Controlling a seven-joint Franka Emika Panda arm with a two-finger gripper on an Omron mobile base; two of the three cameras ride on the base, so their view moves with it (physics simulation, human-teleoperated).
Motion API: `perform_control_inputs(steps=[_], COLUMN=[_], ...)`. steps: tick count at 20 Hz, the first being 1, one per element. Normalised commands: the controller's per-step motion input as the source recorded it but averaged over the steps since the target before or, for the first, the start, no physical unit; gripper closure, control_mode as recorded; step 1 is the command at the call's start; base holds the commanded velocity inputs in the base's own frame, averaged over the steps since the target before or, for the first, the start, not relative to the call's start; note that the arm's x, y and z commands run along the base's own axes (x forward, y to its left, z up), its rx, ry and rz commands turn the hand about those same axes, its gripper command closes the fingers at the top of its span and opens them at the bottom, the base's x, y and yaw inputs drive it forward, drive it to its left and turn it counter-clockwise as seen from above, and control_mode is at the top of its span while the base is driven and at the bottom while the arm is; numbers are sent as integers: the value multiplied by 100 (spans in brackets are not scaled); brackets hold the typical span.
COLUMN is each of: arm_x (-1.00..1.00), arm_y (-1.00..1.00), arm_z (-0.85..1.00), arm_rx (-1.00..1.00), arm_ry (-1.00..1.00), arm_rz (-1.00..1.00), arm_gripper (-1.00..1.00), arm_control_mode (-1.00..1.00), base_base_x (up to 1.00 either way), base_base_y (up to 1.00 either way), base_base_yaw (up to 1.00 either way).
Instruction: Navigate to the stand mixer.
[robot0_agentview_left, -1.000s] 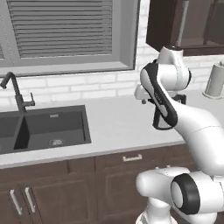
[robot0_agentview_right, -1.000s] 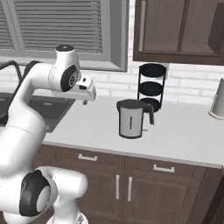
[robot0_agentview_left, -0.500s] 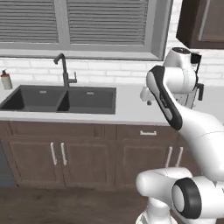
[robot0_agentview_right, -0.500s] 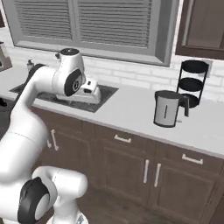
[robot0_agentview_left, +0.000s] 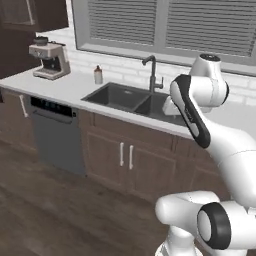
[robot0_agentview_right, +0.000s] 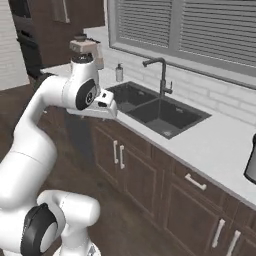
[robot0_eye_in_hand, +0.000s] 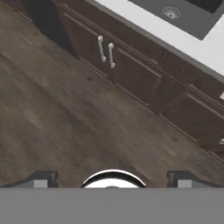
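Left base view, what does it give you around the sink?

You have the dark double sink set in the pale countertop under the window, with the black faucet at its back edge. Left of the sink a small soap bottle stands by the wall, and further left an espresso machine sits near the counter's end. Below the counter, left of the sink, is the dishwasher; right under the sink you see two cabinet doors with pale handles.

And your gripper?

In the hand view your gripper looks down at the wood floor in front of the sink cabinet. Its two fingertips stand wide apart with nothing between them. In the right base view the hand hangs out in front of the counter edge, left of the sink, above the floor.

Where is the stand mixer from there?

You cannot tell: on the stretch of counter around the sink you find the espresso machine, the bottle, the faucet, and a dark kettle cut off at the picture's edge, right of the sink.
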Motion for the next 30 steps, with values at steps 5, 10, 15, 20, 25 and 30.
perform_control_inputs(steps=[5, 10, 15, 20, 25, 30], arm_x=[0, 0, 0, 0, 0, 0], arm_y=[0, 0, 0, 0, 0, 0], arm_z=[0, 0, 0, 0, 0, 0], arm_rx=[0, 0, 0, 0, 0, 0], arm_ry=[0, 0, 0, 0, 0, 0], arm_rz=[0, 0, 0, 0, 0, 0], arm_gripper=[-100, -100, -100, -100, -100, -100], arm_control_mode=[100, 100, 100, 100, 100, 100], base_base_x=[-1, 12, 47, 55, 64, 86], base_base_y=[0, -4, 0, 0, -10, -17], base_base_yaw=[73, 67, 58, 58, 55, 50])
